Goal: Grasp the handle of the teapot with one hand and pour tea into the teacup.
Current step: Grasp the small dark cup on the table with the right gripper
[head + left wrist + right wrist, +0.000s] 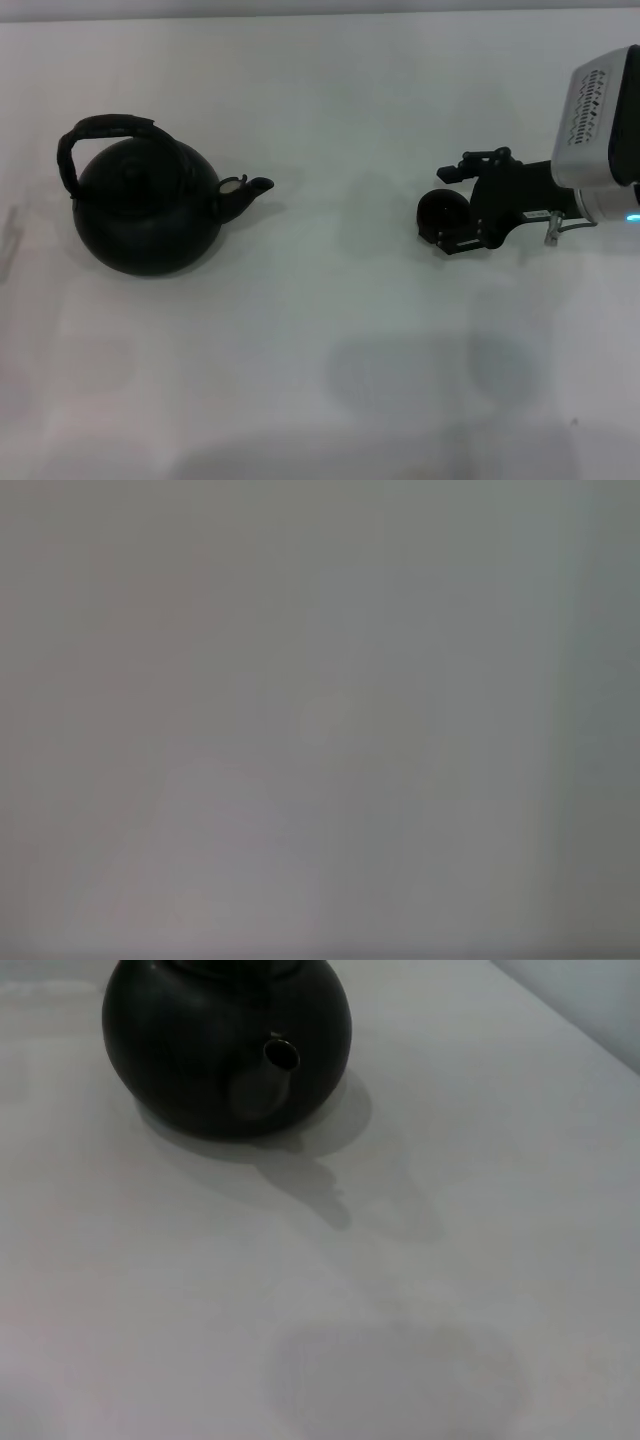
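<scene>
I count one teapot (pixel 148 212) toward the table's (pixel 320 380) left edge, one teacup (pixel 441 213) gripped between my right gripper's (pixel 452 216) closed fingers.

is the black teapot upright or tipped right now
Upright. The round black teapot sits flat on the white table, its arched handle overhead and short spout level, with no hand touching it.
</scene>
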You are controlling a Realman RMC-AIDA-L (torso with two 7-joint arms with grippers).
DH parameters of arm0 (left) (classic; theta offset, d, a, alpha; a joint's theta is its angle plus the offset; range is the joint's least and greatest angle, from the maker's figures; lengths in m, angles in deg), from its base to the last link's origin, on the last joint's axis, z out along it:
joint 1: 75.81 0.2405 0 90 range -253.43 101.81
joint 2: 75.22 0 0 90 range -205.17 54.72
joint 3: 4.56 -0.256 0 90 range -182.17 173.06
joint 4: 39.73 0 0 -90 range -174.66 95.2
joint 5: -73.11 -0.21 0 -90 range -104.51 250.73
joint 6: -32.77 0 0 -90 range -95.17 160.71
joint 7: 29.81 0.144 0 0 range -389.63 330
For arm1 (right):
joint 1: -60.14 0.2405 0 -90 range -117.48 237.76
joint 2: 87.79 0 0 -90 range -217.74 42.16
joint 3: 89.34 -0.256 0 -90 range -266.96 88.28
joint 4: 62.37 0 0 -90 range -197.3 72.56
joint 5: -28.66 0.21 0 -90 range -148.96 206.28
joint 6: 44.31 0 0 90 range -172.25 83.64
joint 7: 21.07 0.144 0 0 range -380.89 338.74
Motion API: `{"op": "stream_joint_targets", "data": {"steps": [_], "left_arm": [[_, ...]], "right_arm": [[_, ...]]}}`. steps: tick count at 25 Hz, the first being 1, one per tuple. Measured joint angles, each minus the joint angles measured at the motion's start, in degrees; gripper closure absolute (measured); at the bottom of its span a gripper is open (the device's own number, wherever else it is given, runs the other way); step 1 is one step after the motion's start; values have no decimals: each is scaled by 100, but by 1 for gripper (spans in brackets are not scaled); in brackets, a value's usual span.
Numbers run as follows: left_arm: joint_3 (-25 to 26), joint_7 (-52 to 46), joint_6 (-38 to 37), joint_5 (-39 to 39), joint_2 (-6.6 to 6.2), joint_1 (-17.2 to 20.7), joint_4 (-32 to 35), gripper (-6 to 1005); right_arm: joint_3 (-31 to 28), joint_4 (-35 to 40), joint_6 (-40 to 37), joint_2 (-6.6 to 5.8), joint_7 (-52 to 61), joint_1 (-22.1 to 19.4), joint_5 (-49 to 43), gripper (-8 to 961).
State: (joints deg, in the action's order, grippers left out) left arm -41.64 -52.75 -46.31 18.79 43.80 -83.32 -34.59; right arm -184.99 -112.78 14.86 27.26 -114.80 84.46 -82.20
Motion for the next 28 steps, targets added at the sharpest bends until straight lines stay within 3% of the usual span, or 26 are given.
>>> {"op": "stream_joint_targets", "data": {"steps": [28], "left_arm": [[0, 0, 141, 11, -11, -142, 35, 224]], "right_arm": [[-34, 355, -116, 4, 21, 193, -210, 98]]}}
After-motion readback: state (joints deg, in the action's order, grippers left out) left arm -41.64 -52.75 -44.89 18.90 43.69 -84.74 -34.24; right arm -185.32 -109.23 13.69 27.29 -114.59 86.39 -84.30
